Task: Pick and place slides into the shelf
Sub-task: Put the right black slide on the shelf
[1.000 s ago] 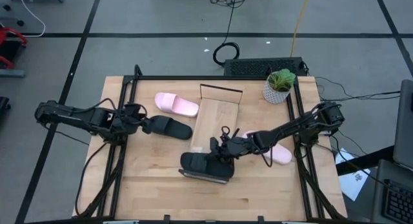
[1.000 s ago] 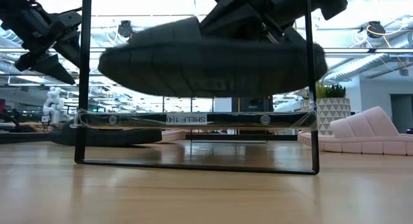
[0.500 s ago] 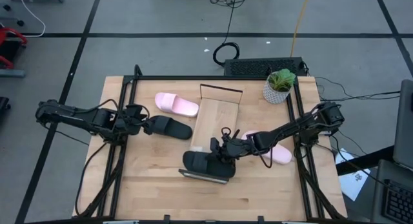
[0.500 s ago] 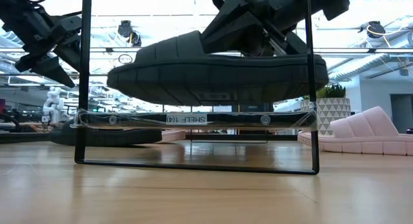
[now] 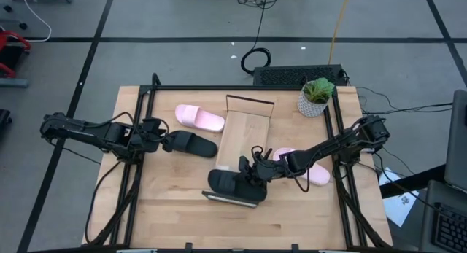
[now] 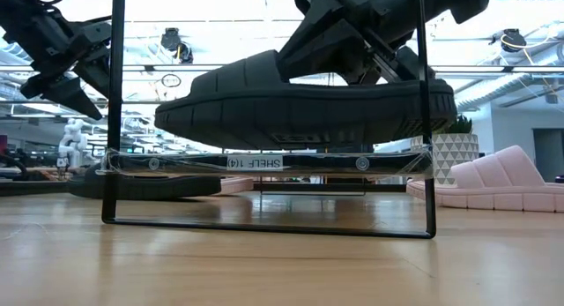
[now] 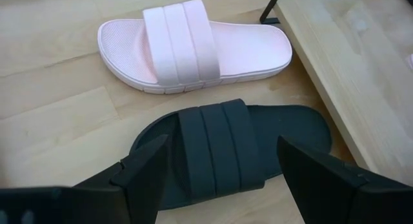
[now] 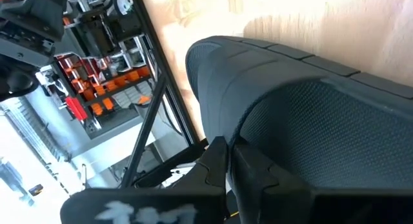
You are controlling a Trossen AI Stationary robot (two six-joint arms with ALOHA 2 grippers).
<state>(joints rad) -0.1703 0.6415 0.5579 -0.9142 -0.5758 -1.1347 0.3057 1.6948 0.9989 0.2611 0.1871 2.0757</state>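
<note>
My right gripper (image 5: 252, 173) is shut on a black slide (image 5: 232, 186) over the near end of the shelf (image 5: 246, 133), a light-wood board in a dark wire frame. In the low view this slide (image 6: 300, 108) hangs level just above the board's near edge (image 6: 264, 163); whether they touch I cannot tell. My left gripper (image 5: 165, 142) is open and hovers above the second black slide (image 7: 226, 150), which lies sole-down on the table, one finger to each side of its strap. One pink slide (image 5: 198, 117) lies left of the shelf and another (image 5: 312, 170) lies to its right. My right gripper pinches the black slide between its two fingers (image 8: 216, 161) at an edge beside the strap (image 8: 258, 121). Whether that edge belongs to the strap or the sole cannot be told. The fingers come from above, slanting in from the table's right. The slide sits roughly level below them.
A potted plant (image 5: 316, 98) in a white patterned pot stands at the table's far right corner. The shelf's upright wire frame (image 6: 113, 121) rises at both ends of the board. Bare tabletop (image 5: 168, 209) lies near the front edge. Cables and a keyboard lie beyond the far edge.
My right gripper has moved down and slightly toward the table's right, carrying the black slide. The slide now hangs much closer to the shelf board than a second ago. My left arm has kept still.
</note>
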